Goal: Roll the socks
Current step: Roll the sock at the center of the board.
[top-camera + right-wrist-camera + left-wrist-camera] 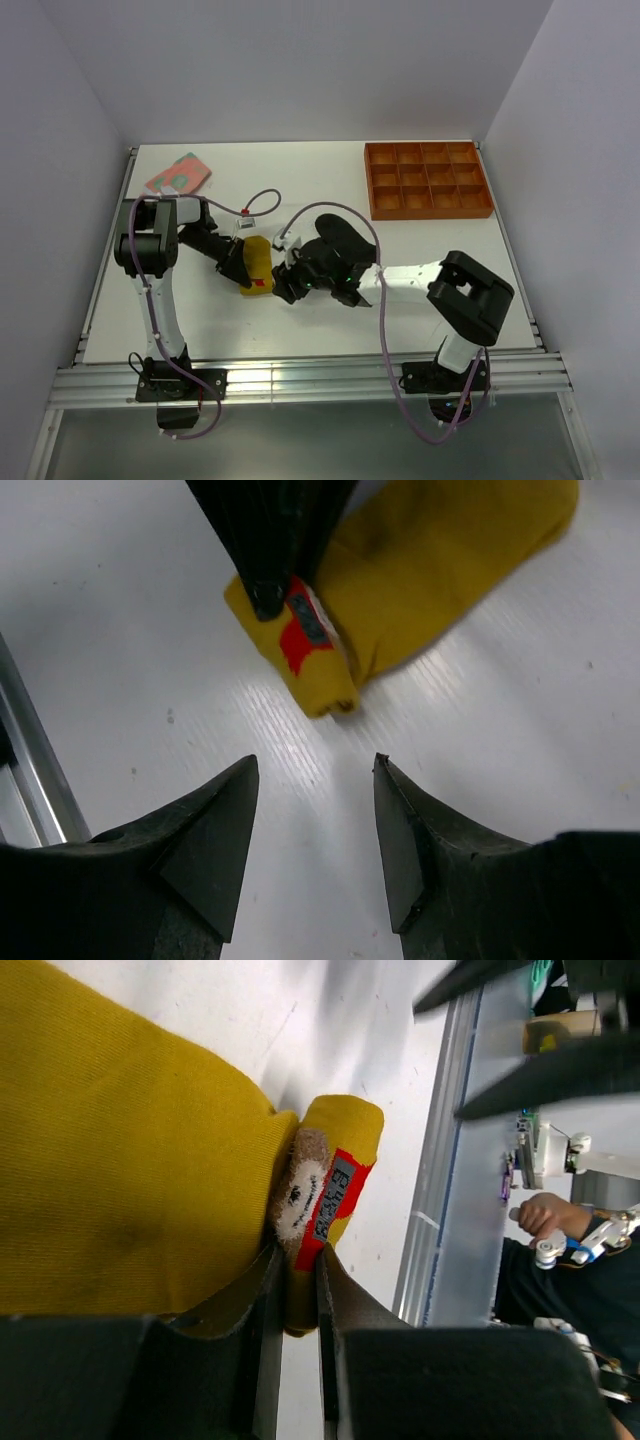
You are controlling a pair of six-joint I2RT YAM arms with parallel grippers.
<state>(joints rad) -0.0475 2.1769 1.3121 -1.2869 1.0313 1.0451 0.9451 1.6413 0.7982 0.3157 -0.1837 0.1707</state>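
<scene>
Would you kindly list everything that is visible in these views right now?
yellow sock: one, mustard with a red tag, mid-table, pinched by the left gripper
pink sock: one, pink with green patches, far left corner
dark shape: one, black, beyond the right wrist; sock or arm part, cannot tell
tray: one, orange, square compartments, far right
table: one, white
cables: purple, along both arms
left gripper: black, shut on the yellow sock's edge
right gripper: black, open, near the sock, not touching
</scene>
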